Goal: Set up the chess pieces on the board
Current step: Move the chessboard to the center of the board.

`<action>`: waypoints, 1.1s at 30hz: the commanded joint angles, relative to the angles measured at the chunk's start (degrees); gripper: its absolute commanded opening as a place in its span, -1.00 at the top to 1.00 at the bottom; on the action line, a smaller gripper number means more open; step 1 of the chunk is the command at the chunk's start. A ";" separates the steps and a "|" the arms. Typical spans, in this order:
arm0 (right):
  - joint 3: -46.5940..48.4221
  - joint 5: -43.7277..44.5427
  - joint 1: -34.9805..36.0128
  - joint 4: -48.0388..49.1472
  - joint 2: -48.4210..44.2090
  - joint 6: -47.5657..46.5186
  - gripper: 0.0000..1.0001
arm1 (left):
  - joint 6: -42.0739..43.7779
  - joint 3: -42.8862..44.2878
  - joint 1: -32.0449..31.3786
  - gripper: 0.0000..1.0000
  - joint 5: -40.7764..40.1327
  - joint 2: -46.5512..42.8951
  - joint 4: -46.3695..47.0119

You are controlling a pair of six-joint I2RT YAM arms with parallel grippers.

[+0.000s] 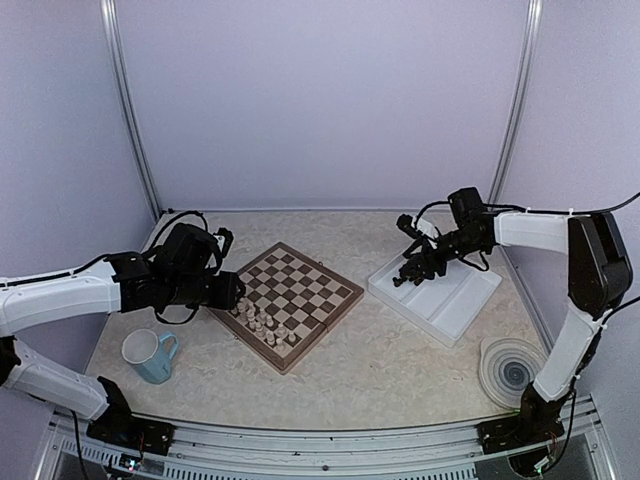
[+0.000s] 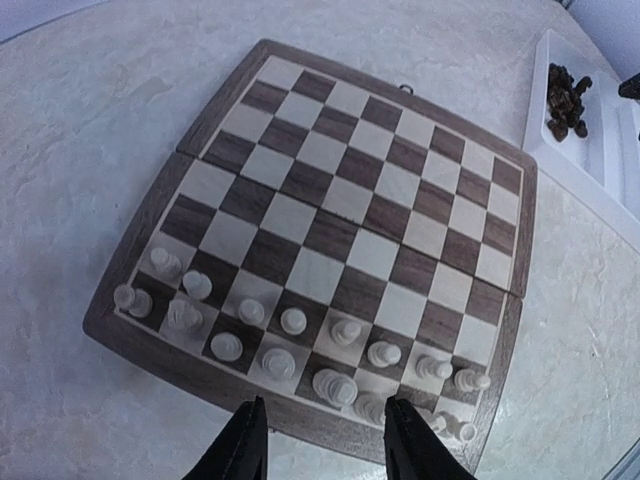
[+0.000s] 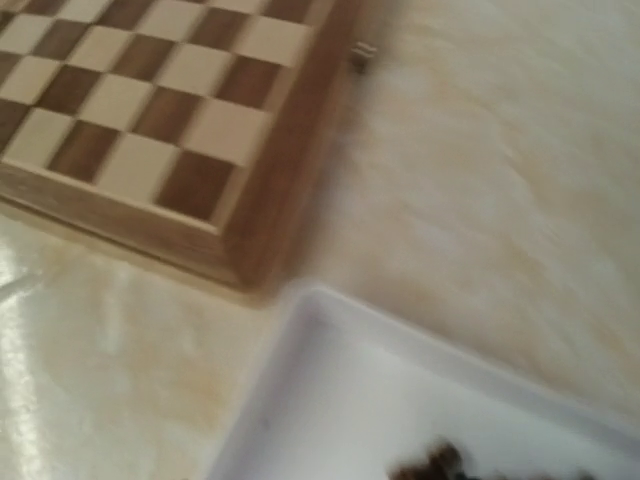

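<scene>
Dark brown pieces [image 2: 566, 97] lie heaped in a white tray [image 2: 580, 170], well apart from the board [image 2: 350, 210]. The board lies open and flat on the table [image 1: 400, 370], turned cornerwise, with cream pieces [image 2: 290, 340] standing in roughly two rows along the edge nearest the left gripper [image 2: 325, 445]. That gripper hovers just off this edge, fingers partly parted and holding nothing. The right gripper [image 1: 410, 272] hangs low over the tray, above the heap; its wrist view is blurred and shows no fingers, so I cannot tell whether they are parted. A pale blue mug [image 1: 150, 355] stands near the left arm, a round ringed dish [image 1: 510, 370] near the right arm's base.
</scene>
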 commanded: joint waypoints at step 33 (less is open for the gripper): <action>44.65 21.49 17.96 -12.53 39.96 6.15 0.47 | 0.33 14.77 34.97 0.18 10.85 19.19 5.45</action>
